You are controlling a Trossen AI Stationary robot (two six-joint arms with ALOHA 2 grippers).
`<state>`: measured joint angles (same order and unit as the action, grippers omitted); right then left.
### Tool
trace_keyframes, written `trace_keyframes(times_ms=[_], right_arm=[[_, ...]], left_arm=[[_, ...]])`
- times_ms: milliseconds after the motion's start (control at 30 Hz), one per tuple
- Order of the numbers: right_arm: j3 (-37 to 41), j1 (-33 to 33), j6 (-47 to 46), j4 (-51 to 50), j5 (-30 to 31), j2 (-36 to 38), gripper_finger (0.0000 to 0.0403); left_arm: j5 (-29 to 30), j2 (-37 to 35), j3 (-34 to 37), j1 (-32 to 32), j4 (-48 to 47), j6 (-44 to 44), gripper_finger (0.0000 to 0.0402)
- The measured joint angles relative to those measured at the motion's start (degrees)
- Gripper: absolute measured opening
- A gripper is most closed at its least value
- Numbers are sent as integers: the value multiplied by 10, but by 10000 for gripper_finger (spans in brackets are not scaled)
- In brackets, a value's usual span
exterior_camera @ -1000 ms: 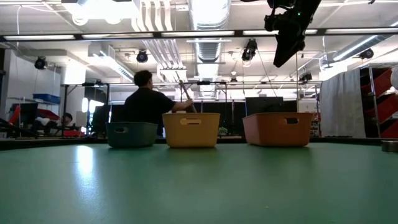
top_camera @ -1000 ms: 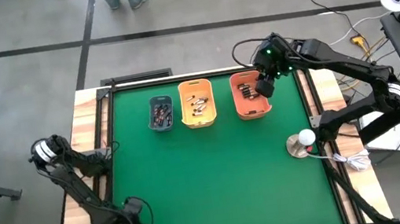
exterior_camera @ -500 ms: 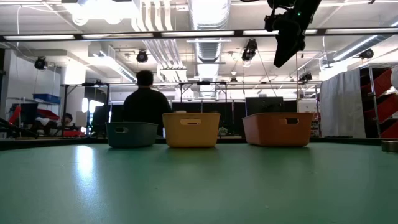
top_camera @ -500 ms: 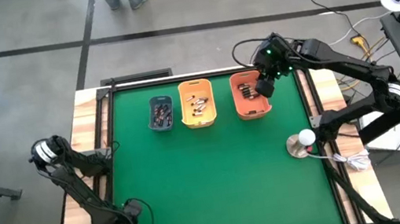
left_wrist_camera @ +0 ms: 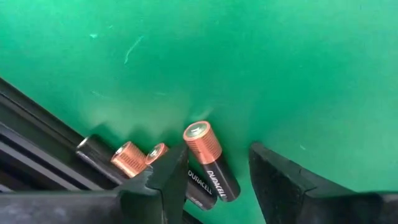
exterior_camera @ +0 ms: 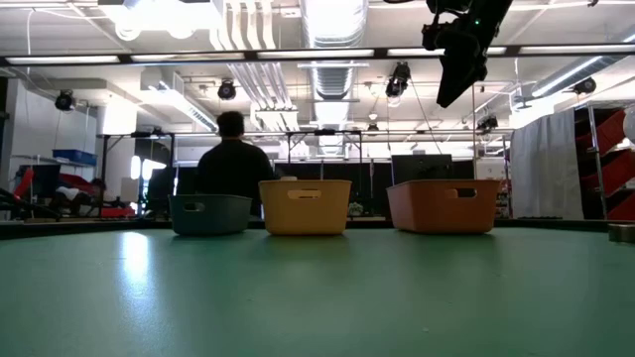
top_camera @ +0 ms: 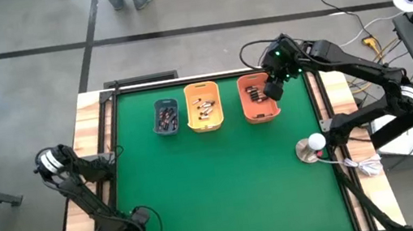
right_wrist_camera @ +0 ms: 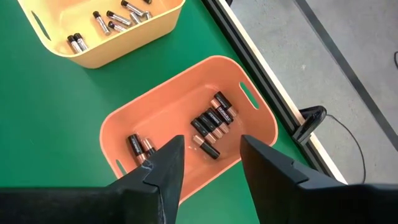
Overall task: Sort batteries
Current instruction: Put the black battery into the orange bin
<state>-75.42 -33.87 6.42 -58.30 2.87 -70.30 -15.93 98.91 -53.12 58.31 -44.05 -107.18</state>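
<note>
Nearest you, your left gripper (left_wrist_camera: 214, 180) sits low at the table's (top_camera: 225, 186) near-left corner, jaws apart around a copper-topped battery (left_wrist_camera: 210, 170) lying near the black edge rail (left_wrist_camera: 37, 134), with three more batteries (left_wrist_camera: 127, 158) tucked beside it; close carelessly and you could pinch a neighbour or roll the cell into the others. Farther off, your right gripper (right_wrist_camera: 208, 163) hangs empty, jaws apart, above the orange bin (right_wrist_camera: 186, 134) of sorted batteries, beside the yellow bin (top_camera: 203, 105) and grey-blue bin (top_camera: 165, 116).

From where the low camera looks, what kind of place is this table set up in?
Probably a robotics lab or workshop: exposed ceiling ducts and strip lights overhead, metal racks along the side, cables trailing on a bare concrete floor, and a person at a workstation behind.
</note>
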Motion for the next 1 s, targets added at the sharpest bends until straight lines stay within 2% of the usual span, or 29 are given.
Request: trace_keyframes(times_ms=[100, 267, 300, 367, 433, 667, 767, 833, 900, 1000], right_arm=[[0, 0, 2, 0, 0, 0, 145], [-5, 0, 4, -9, 0, 6, 138], [-12, 1, 3, -14, 0, 7, 136], [-29, 7, -11, -12, -4, 13, 133], [-41, 15, -20, 3, -25, 22, 129], [-40, 74, -60, 107, -98, 43, 112], [-35, 118, -87, 115, -131, 42, 106], [-28, 160, -98, 128, -134, 42, 102], [-21, 203, -118, 158, -134, 41, 100], [-15, 261, -162, 198, -134, 37, 102]], left_arm=[[6, 1, 0, -11, 1, 6, 122], [22, 2, -4, -28, 3, 18, 28], [33, -1, -7, -33, 2, 23, 23], [79, -7, -14, -47, 3, 52, 24], [152, -17, -20, -74, 3, 82, 32], [368, -83, -45, -198, 5, 238, 25], [485, -121, -56, -252, 62, 321, 26], [536, -146, -61, -282, 135, 405, 28], [549, -169, -61, -311, 223, 498, 29], [519, -194, -61, -350, 348, 619, 29]])
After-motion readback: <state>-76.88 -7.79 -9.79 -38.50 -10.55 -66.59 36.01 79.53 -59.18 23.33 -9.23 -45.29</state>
